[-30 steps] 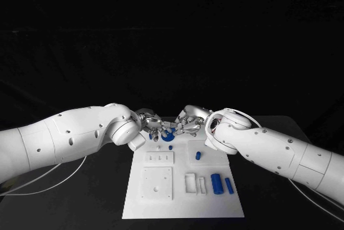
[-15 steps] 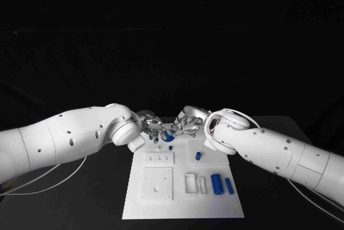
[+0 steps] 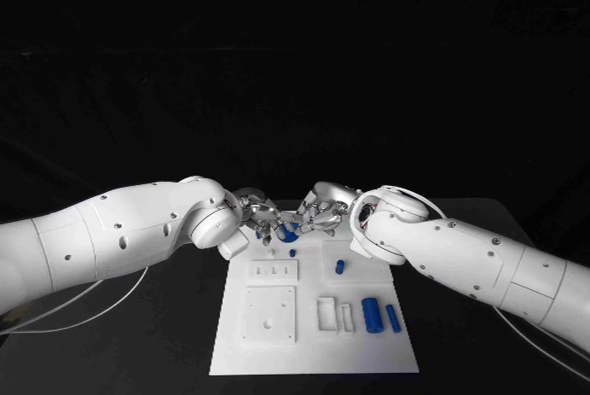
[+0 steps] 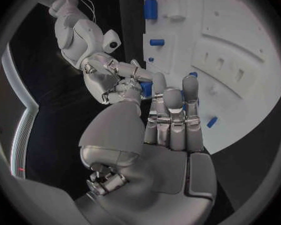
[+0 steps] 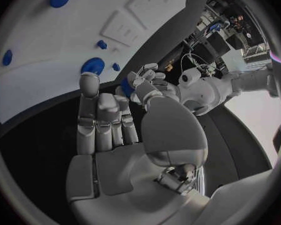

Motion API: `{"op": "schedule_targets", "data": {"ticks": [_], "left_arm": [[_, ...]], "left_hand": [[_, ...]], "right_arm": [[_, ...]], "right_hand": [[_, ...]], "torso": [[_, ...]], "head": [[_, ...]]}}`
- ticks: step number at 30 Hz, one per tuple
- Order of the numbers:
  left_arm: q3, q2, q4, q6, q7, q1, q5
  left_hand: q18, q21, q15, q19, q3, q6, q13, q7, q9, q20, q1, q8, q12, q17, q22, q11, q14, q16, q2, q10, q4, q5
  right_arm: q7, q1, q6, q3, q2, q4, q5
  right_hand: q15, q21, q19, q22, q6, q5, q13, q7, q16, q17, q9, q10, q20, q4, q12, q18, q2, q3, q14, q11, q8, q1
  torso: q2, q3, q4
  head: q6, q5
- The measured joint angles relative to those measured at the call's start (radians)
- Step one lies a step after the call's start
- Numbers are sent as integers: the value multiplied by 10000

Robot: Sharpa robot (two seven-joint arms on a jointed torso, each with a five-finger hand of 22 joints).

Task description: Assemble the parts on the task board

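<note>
The white task board lies in the middle of the table. At its far end my left hand and my right hand meet fingertip to fingertip. Between them is a small blue part, pinched from both sides; the right wrist view shows it at the left hand's fingers. A round blue part sits on the board just under the hands, also in the head view. My left hand's fingers are stretched toward the right hand.
On the board's right side lie a short blue peg and two longer blue cylinders. A small blue piece stands near the slotted plate. A square plate takes up the near left.
Both hands have edged a little closer together over the board's far end. The parts on the board lie as before.
</note>
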Motion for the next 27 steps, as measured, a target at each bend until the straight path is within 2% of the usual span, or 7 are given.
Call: {"op": "schedule_targets", "data": {"ticks": [4,6,13,22,27], "left_arm": [[0,13,-25,0,0,0,-21],[0,20,-35,0,-2,0,-29],[3,54,-58,41,-8,0,-42],[7,99,-116,130,-21,0,-79],[8,128,-164,195,-22,0,-82]], "left_hand": [[0,-34,0,0,24,-1,0,0,-32,0,103,0,0,-11,49,0,0,0,115,0,-106,127],[-107,-42,0,0,81,-35,0,-35,-53,0,170,0,0,-11,83,0,0,0,183,0,-220,262],[-105,-120,1,0,302,-89,-20,-51,-153,0,325,-2,0,-10,198,1,0,0,337,0,-633,813],[-105,-198,4,72,594,-125,-66,-16,-237,1,405,-82,0,-10,352,4,-1,0,417,-2,-1008,1214],[-106,-265,5,72,707,-214,-118,-35,-268,1,469,-126,-117,-10,415,21,-1,-1,481,-19,-1123,1508]], "right_arm": [[-6,0,29,0,-1,10,-2],[-10,1,41,1,-1,12,-4],[-48,0,67,0,-4,10,-16],[-85,-5,81,-6,-10,16,-24],[-107,-6,83,-7,-15,23,-32]], "right_hand": [[0,0,0,0,0,0,0,0,0,0,-4,0,0,0,0,0,0,0,0,0,-3,0],[0,0,0,1,-1,-1,0,1,0,0,-5,0,0,0,0,1,0,0,0,0,-3,0],[0,1,0,-1,-2,-7,1,1,0,-1,-3,3,0,26,0,0,0,-28,0,4,-9,0],[0,3,0,-13,-8,40,2,5,0,-12,3,5,0,15,0,0,0,-39,0,5,-41,0],[0,4,0,-13,-11,40,2,8,0,-12,2,5,0,14,0,0,0,-39,0,6,-38,0]], "torso": [[2,1,0],[4,1,-1],[5,4,-1],[5,7,-1],[4,15,-1]], "head": [[-10,0],[-18,-6],[-56,-15],[-86,-16],[-30,-4]]}}
